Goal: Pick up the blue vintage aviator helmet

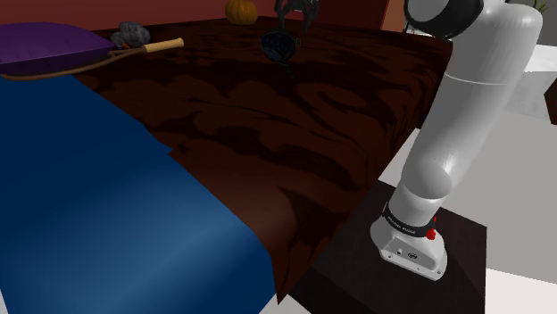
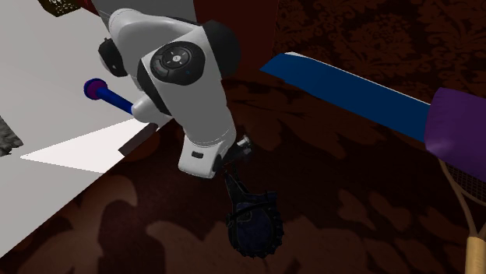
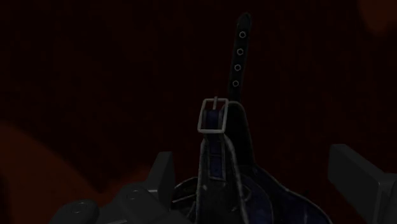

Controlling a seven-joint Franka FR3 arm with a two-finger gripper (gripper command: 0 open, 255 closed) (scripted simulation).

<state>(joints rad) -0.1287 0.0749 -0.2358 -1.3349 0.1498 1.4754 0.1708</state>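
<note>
The aviator helmet is dark blue with black straps. It lies just under my gripper at the far side of the bed, in the shoulder view's upper middle. In the second exterior view the helmet lies below the gripper, on the dark red patterned bedcover. In the wrist view my gripper is open over the helmet. The helmet's buckle and its punched strap point away past the fingertips.
A blue blanket covers the bed's near left. A purple pillow, a wooden-handled racket, a grey lump and an orange pumpkin lie along the far edge. The stand is at lower right.
</note>
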